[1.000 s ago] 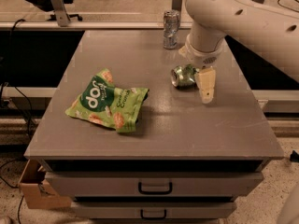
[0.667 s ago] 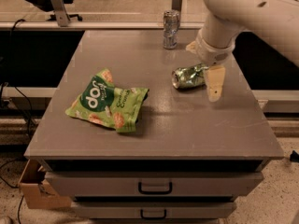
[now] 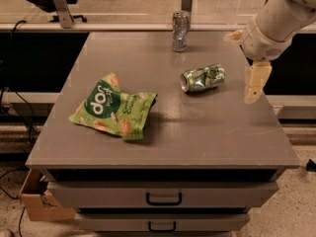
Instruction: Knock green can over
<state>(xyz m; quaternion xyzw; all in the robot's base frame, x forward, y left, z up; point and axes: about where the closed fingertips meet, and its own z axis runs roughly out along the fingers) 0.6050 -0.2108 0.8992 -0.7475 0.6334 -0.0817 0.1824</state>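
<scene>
The green can (image 3: 202,78) lies on its side on the grey table top (image 3: 197,132), right of centre, with its silver top facing left. My gripper (image 3: 256,84) hangs above the table's right edge, to the right of the can and apart from it. It holds nothing that I can see. The white arm comes in from the upper right.
A silver-grey can (image 3: 180,31) stands upright at the back of the table. A flat green snack bag (image 3: 114,108) lies at the left middle. Drawers (image 3: 163,197) sit below the front edge. A cardboard box (image 3: 34,196) is on the floor at the lower left.
The gripper has moved right and away from the green can, out to the table's right edge. The can lies tipped on its side, with its silver top turned more to the left.
</scene>
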